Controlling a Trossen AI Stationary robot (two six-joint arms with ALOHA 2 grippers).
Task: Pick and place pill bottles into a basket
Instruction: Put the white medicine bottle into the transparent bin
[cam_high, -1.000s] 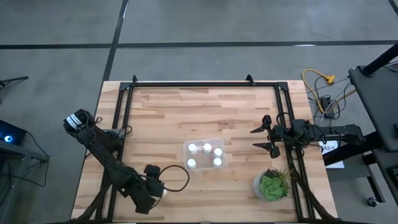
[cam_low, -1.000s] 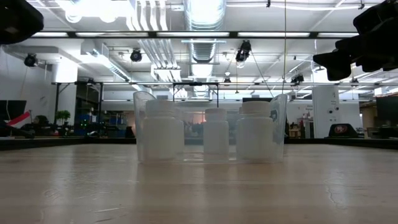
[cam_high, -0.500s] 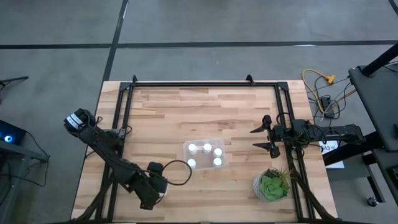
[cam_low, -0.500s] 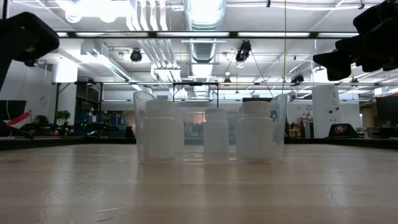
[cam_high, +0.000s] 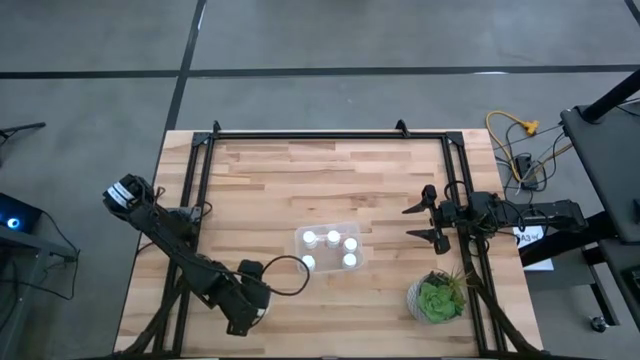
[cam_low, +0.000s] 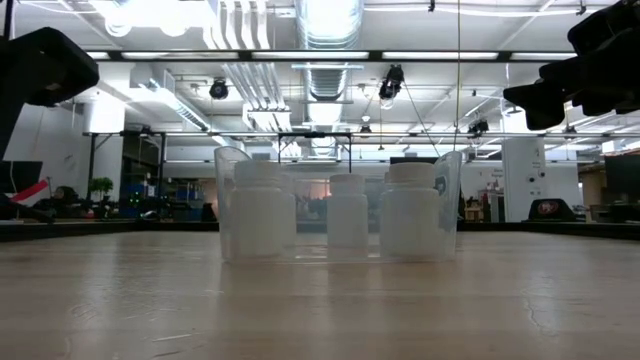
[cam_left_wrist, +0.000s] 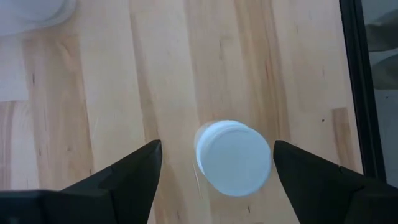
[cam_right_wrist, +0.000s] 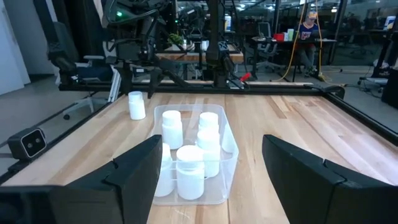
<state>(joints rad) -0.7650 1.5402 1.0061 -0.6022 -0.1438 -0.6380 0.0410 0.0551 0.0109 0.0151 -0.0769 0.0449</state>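
Straddling apparently the last bottle (cam_left_wrist: 233, 158) (upright): left claw (cam_left_wrist: 214, 163).

The right end effector (cam_right_wrist: 211, 171) is sitting with its two dark fingers (cam_right_wrist: 134, 177) spread wide, framing the clear basket (cam_right_wrist: 194, 155) on the wooden bench (cam_right_wrist: 292, 143). White pill bottles (cam_right_wrist: 189, 171) are standing upright inside it. I'm counting five, though the ones at the back are overlapping, so not totally sure. One more lone bottle (cam_right_wrist: 137, 105) is standing on the bench beyond the basket, well apart from it, with the left arm (cam_right_wrist: 134, 37) hanging just behind it. A person (cam_right_wrist: 308, 28) is sitting way off in the room.
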